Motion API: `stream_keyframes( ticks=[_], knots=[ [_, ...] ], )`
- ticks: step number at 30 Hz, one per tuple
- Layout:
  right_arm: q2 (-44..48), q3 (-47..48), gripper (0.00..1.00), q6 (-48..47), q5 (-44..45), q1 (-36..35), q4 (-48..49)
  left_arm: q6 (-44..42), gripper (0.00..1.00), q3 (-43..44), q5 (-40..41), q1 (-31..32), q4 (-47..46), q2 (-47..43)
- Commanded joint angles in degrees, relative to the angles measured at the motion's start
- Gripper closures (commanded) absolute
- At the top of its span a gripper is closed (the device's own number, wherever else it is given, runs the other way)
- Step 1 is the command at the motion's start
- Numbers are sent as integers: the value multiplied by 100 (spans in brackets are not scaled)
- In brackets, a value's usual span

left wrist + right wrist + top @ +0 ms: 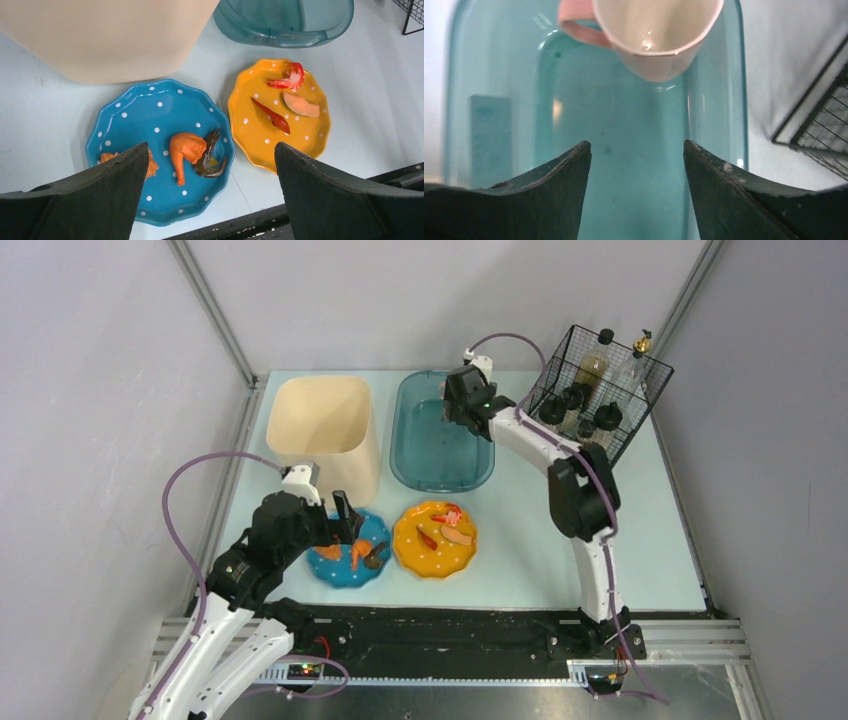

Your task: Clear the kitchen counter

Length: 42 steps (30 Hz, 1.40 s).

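The left claw is wide open and empty over the blue plate on the counter. The right claw, open and empty, is near the pink cup in the basin. Tipping the plate could spill its food.

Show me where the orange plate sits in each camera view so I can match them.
Top external: orange plate at centre front of the kitchen counter, just nearer than the teal basin.
Left wrist: orange plate right of centre, teal basin beyond it at the top edge.
Right wrist: not in view.
Shared landmark: the teal basin, filling the right wrist view.
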State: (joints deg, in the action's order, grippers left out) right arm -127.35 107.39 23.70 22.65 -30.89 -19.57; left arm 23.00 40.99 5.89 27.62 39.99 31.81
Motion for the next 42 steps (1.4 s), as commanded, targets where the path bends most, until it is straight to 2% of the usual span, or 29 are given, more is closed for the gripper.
stream_keyframes(
  ticks=[1,3,4,5,8,11,15,17,19,24,33,42],
  knots=[
    [1396,-626,24,-109,41,-148,368,-21,0,-32,62,34,-146,-82],
    [1885,-1179,15,-162,16,-177,643,-31,0,-36,12,28,-149,-124],
    [2167,-1501,6,-154,-1,-174,694,-37,0,-42,-6,32,-149,-163],
    [2305,-1796,3,-116,5,-168,780,-45,0,-45,-7,33,-149,-178],
    [2928,-2321,1,102,83,-170,903,-45,0,-39,42,34,-142,-251],
    [3311,-2643,1,325,-59,-109,614,-42,0,-40,99,33,-148,-271],
    [3701,-3095,1,618,-1131,145,203,-19,0,-44,209,29,-147,-275],
    [4110,-3786,6,902,-2063,303,628,-16,0,-48,220,33,-147,-272],
    [4575,-4446,10,1059,-2340,300,1096,-15,0,-48,235,31,-142,-268],
    [5152,-4981,10,1226,-1863,-125,780,-11,0,-47,221,33,-149,-245],
    [5526,-5968,25,1501,-2436,-576,1010,-7,0,-53,202,33,-146,-263],
    [5929,-7006,28,2086,-2388,-875,1308,2,0,-52,166,57,-147,-274]
  ],
)
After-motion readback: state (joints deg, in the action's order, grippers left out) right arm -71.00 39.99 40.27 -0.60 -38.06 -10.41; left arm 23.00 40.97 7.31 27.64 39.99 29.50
